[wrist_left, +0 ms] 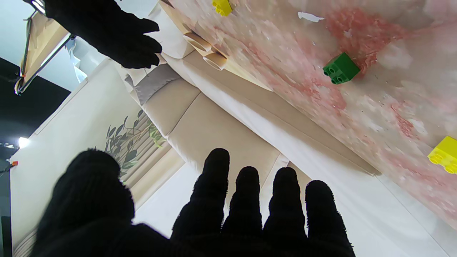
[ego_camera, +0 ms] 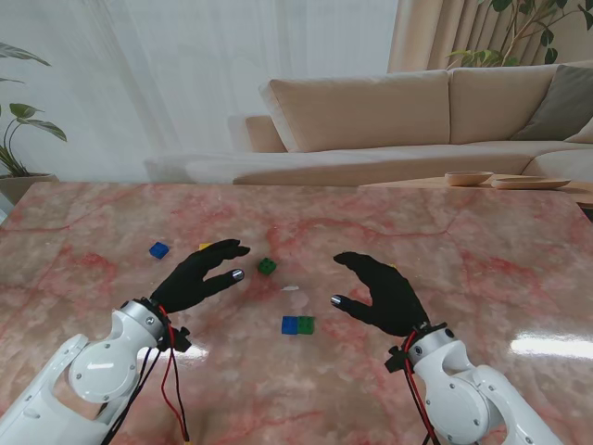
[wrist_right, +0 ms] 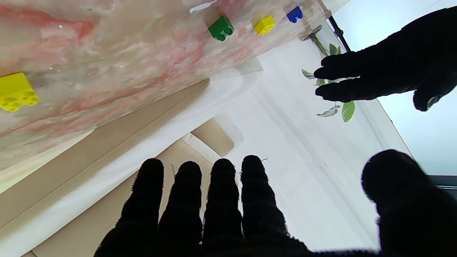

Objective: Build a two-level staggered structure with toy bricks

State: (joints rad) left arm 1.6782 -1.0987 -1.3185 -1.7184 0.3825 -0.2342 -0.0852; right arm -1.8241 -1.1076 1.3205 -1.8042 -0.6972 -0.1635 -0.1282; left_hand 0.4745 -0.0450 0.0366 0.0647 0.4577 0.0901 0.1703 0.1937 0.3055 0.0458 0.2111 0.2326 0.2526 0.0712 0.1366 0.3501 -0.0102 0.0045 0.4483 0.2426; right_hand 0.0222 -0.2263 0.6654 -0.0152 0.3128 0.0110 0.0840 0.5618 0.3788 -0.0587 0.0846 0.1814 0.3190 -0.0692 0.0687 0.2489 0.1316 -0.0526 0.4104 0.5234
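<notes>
**Both robot hands held open over scattered bricks**

Nearest the camera, a joined blue-and-green plastic brick pair (ego_camera: 297, 324) is seen on the pink marbled surface (ego_camera: 482, 232), between the black-gloved left robot hand (ego_camera: 199, 275) and right robot hand (ego_camera: 380, 289). Nothing is held by either; fingers are spread. A single green brick (ego_camera: 267, 266) lies farther off, a small blue brick (ego_camera: 159, 249) well to the left.

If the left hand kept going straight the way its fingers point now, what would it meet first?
Probably none of the bricks: the left hand is open, fingers aimed right and away from me toward the green one. The hand is well above the table, so it would pass over.
</notes>
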